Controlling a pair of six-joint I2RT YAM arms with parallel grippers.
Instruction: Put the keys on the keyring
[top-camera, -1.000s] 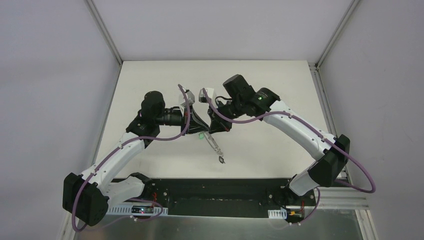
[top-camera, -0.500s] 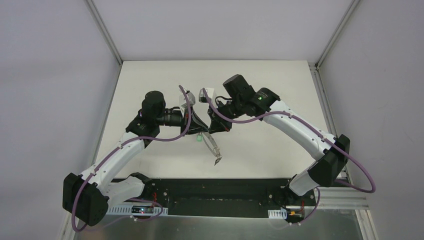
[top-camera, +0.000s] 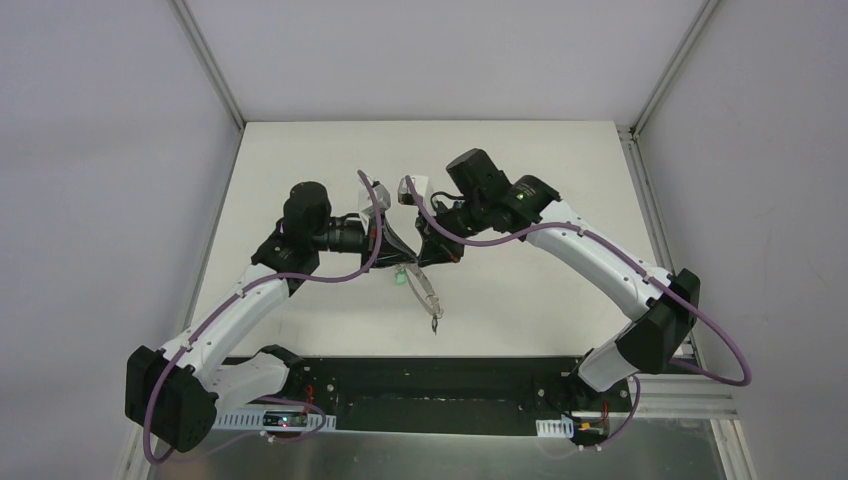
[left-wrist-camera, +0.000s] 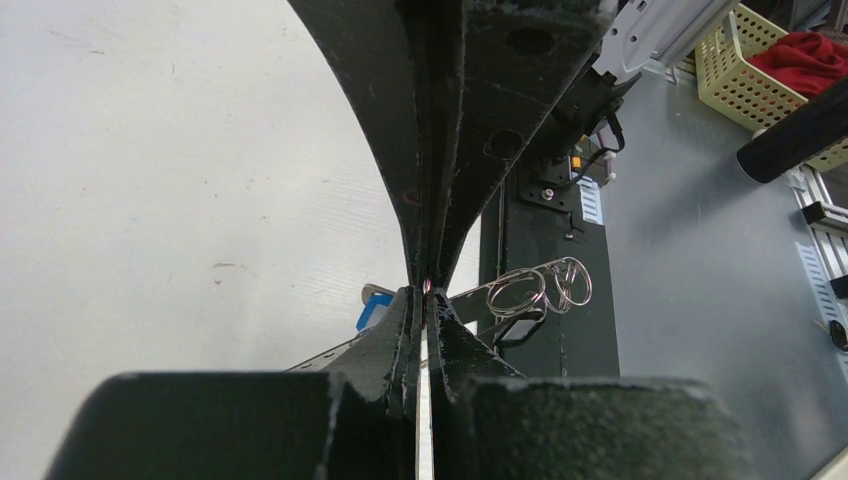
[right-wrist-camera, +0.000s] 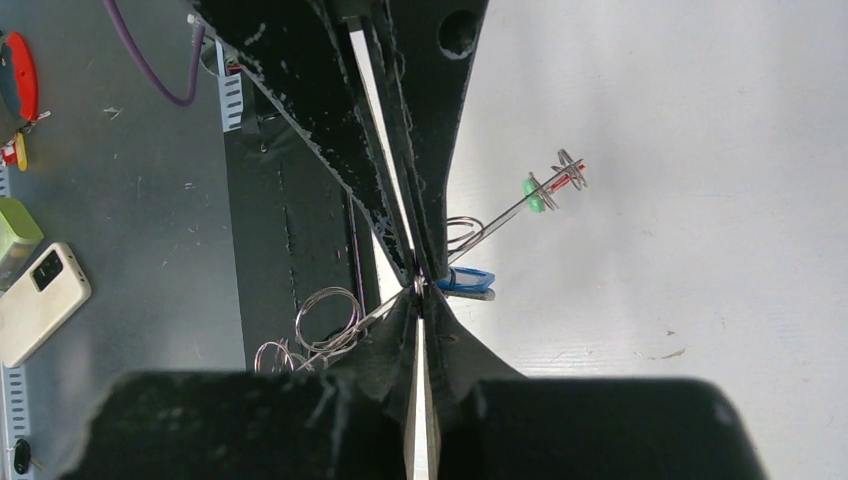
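Below, white tabletop; pincer tips met over its centre. Pressed together: left pincer; what is pinched cannot be told. Pinched by right pincer: keyring, trailed toward 5 o'clock from tips in top view. On it, small rings bunched. In right wrist view, blue-tagged key just beside tips at 3 o'clock; green tag noted at 2 o'clock.

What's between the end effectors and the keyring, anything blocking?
Nothing visible. The left end effector and right end effector are both shut, tip to tip, and the keyring runs straight through that pinch point. The blue-tagged key sits right beside it.
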